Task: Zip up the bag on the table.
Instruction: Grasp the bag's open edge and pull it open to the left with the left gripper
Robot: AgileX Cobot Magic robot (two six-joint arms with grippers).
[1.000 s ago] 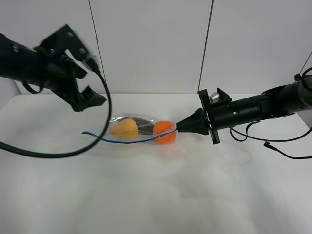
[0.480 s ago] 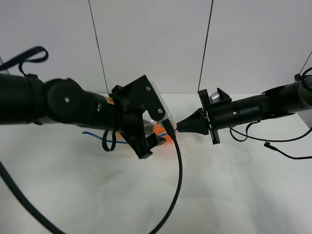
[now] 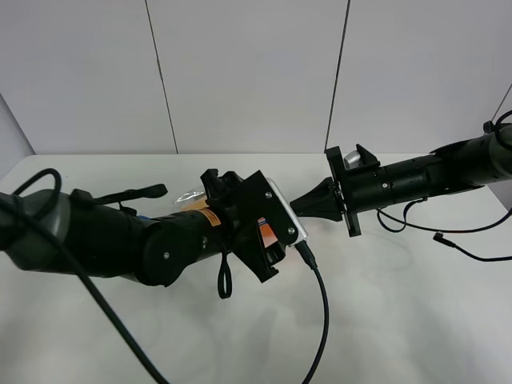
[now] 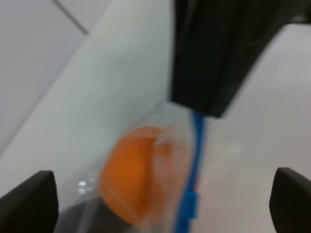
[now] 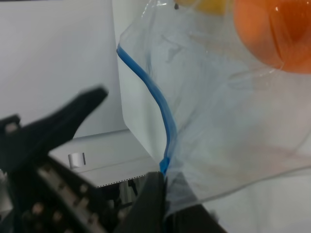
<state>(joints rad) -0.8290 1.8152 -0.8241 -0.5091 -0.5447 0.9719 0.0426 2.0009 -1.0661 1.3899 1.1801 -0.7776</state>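
Bags: one (image 5: 228,126), clear, at the exterior view's centre on the worktop (image 3: 400,312), holding one orange (image 4: 130,175) and a yellow item. Right claw (image 5: 165,183) is clamped on its corner at the single blue strip's (image 5: 154,98) end. Left claw (image 4: 160,201) hangs above, fingers apart.

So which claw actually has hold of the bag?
The right claw: it is shut on the blue zipper strip of the bag. The left claw is wide open, gripping nothing.

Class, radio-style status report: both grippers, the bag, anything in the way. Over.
Right gripper shut on the bag at its zipper end. Left gripper open over the zipper strip, beside the orange. No obstruction seen.
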